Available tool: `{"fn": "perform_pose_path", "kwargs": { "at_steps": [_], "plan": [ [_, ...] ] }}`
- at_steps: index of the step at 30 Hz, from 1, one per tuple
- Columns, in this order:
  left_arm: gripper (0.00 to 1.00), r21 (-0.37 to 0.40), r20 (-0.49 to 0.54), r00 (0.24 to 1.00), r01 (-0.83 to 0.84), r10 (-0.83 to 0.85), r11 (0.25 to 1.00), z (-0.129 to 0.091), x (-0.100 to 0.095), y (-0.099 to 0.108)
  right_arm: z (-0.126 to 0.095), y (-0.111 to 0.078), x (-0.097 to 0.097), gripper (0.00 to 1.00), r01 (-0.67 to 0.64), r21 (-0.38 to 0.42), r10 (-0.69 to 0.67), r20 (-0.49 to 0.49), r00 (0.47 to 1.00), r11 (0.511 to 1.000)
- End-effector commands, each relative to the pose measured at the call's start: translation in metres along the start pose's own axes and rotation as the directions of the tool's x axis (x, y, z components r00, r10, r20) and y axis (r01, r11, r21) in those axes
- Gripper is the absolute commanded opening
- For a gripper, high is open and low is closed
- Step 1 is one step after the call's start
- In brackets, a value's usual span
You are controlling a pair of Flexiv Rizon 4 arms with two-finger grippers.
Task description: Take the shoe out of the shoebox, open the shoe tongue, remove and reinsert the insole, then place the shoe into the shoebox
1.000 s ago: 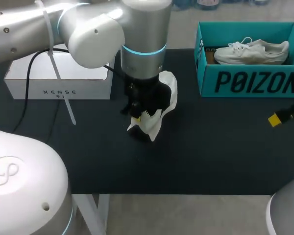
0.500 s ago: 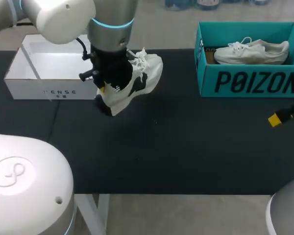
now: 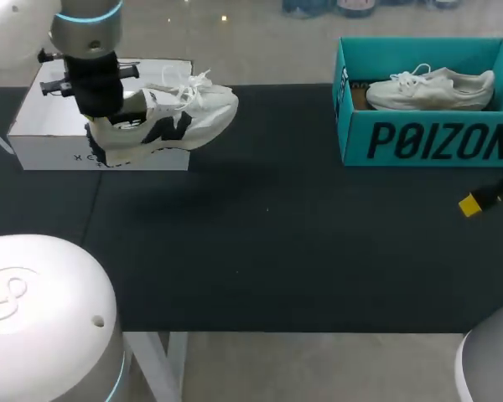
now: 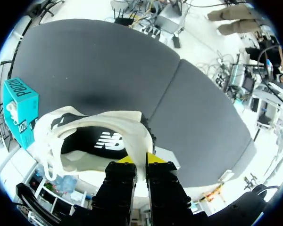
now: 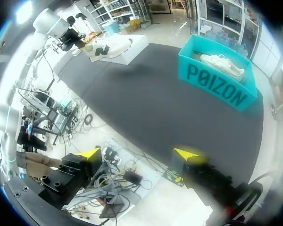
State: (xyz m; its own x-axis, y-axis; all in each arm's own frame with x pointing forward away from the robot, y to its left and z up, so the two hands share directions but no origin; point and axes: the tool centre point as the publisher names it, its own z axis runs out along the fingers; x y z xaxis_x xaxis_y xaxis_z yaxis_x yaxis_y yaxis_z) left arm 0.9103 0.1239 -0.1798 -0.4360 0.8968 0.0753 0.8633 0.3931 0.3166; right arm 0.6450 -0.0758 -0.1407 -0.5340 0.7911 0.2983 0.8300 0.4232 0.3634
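On black tabletop (image 3: 302,251), looks like final placing step: left gripper (image 4: 140,160) clamped on heel collar of white sneaker with black logo (image 3: 184,117), held over front edge of white cardboard shoebox (image 3: 33,138), right gripper (image 5: 140,154) spread wide and empty; next probably centre over opening, lower, release.

The dark counter (image 3: 318,268) is lit brightly and evenly from overhead. A soft, faint shadow is cast on it beneath the raised shoe (image 3: 180,121). In the wrist views the counter is greyed by glare and the floor (image 4: 198,47) around it is washed out to white.
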Motion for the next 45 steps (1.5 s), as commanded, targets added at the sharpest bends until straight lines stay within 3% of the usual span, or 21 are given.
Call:
{"fn": "perform_pose_path", "kwargs": {
  "at_steps": [1, 2, 33, 45],
  "plan": [
    [0.00, 0.023, 0.150, 0.989, 0.003, -0.006, 1.000, 0.007, 0.039, 0.028, 0.001, 0.002, -0.001, 1.00, -0.002, 0.005, 0.002, -0.001, 1.000, 1.000],
    [0.00, 0.025, 0.136, 0.989, 0.050, -0.053, 0.998, 0.008, 0.041, 0.035, 0.001, 0.002, -0.001, 1.00, -0.002, 0.005, 0.002, -0.001, 1.000, 1.000],
    [0.00, 0.025, 0.136, 0.989, 0.050, -0.053, 0.998, 0.008, 0.041, 0.035, 0.001, 0.002, -0.001, 1.00, -0.002, 0.005, 0.002, -0.001, 1.000, 1.000],
    [0.00, -0.084, 0.186, 0.949, -0.244, 0.256, 0.966, 0.016, 0.076, 0.098, 0.001, 0.002, -0.001, 1.00, -0.002, 0.005, 0.002, -0.001, 1.000, 1.000]
  ]
}}
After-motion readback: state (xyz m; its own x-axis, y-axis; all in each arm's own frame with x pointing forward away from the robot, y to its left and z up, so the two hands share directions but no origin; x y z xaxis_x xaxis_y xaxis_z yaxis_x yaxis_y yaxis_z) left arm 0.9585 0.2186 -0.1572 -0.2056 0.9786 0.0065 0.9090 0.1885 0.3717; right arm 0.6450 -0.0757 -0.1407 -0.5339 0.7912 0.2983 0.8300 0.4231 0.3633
